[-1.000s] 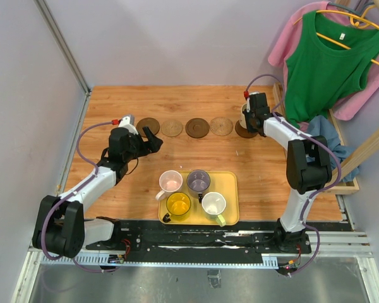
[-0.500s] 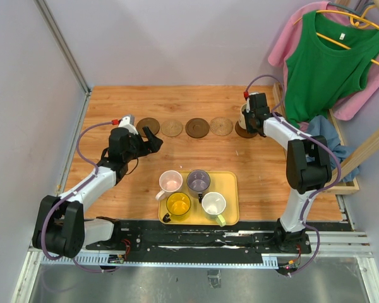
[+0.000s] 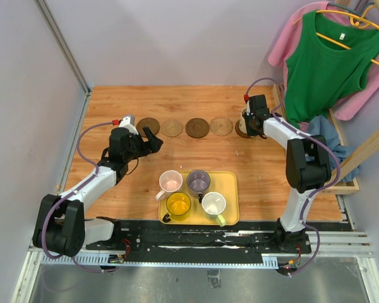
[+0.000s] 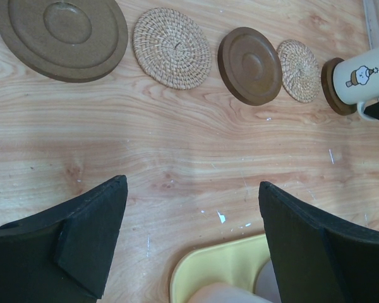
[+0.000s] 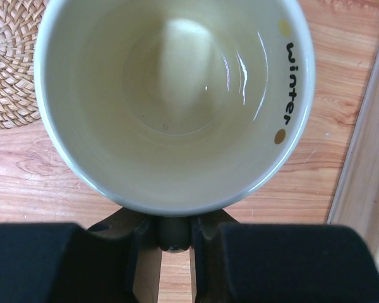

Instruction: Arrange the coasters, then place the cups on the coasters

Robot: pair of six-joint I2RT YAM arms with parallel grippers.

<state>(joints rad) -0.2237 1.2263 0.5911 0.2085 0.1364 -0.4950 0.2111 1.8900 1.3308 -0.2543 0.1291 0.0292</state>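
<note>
One cream cup [image 4: 361,79] was pinched by its handle in the right gripper [image 5: 174,238], on the rightmost coaster [image 4: 328,85]; centring was needed before release. The left gripper [image 4: 192,211] was held wide open, empty.

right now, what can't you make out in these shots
- Right wrist: the cream mug in the right hand fills the frame, hiding most of the coaster below it.
- Top: that mug is mostly under the hand.
- Left wrist: the tray and pink mug are cut off by the bottom edge.
</note>
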